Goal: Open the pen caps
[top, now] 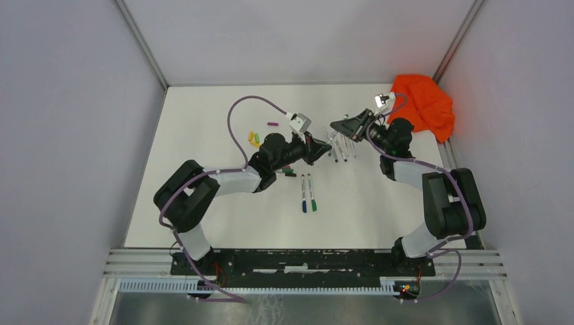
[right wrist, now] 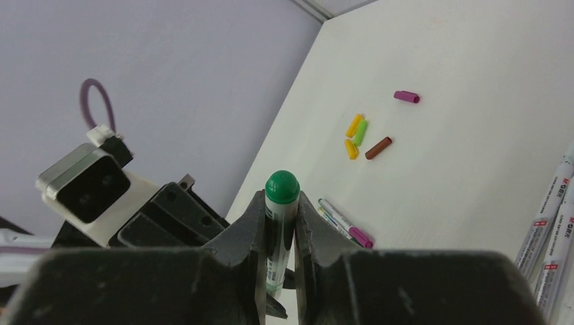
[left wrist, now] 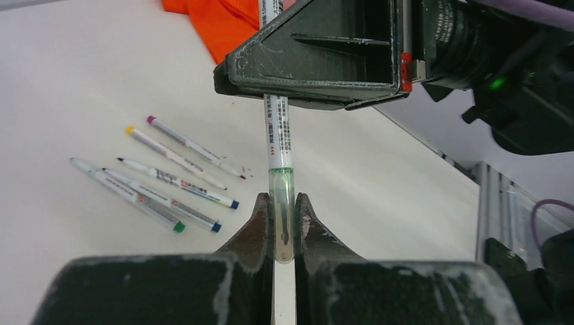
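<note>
Left pincer (left wrist: 283,208): nearly closed, clamped on the green cap (left wrist: 282,183) at the lower centre of the left wrist view. Both fingers press its sides.
Right pincer (right wrist: 280,206): narrow, holding the green pen (left wrist: 277,135) by its white barrel. The pen's rounded green tail end stands just above the fingers in the right wrist view.
Green cap: translucent and seated on the writing end of the pen, its rim meeting the white barrel. A dark tip shows through it.
Green pen: stretched between the two pincers and held off the counter (top: 379,203), at the upper centre of the overhead view.
Loose caps (right wrist: 361,133): two yellow, one light green and one dark red lie close together at the upper right of the right wrist view.
Magenta cap (right wrist: 407,97): lies apart from that cluster, farther up and to the right.
Slim pens (left wrist: 177,181): five fanned out on the counter at the left of the left wrist view, with purple, yellow, blue and green ends.
Pen pair (top: 303,193): side by side at the centre of the overhead view, blue and green ends toward the bottom.
Magenta-ended pen (right wrist: 342,218): on the counter just right of the right pincer's fingers.
Orange cloth (top: 425,101): crumpled at the upper right corner of the counter.
</note>
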Robot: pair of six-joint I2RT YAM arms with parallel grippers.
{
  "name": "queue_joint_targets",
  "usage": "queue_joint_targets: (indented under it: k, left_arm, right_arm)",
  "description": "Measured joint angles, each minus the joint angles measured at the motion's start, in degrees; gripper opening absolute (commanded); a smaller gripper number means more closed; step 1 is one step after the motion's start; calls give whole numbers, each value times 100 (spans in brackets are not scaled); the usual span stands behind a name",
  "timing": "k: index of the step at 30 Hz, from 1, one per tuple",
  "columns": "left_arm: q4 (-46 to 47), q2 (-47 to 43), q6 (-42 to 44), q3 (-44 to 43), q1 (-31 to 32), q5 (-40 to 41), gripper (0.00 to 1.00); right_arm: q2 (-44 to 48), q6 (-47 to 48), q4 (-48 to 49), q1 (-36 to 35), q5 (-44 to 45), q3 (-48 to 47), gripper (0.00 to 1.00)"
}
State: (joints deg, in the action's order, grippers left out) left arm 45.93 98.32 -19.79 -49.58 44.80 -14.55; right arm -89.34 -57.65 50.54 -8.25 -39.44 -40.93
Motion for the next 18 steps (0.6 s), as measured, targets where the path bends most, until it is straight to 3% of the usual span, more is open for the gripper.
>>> queue_joint_targets:
  k: [8,18]
  left_arm:
    - [1294,616,-960,-66,-243,-1001,2]
    - [2828,1123,-2426,55,-422,-1576,2]
  right_arm:
    - [-531,-935,1845,417,-769,175,0]
    - [-780,-1685,2791,616,-1344,175,0]
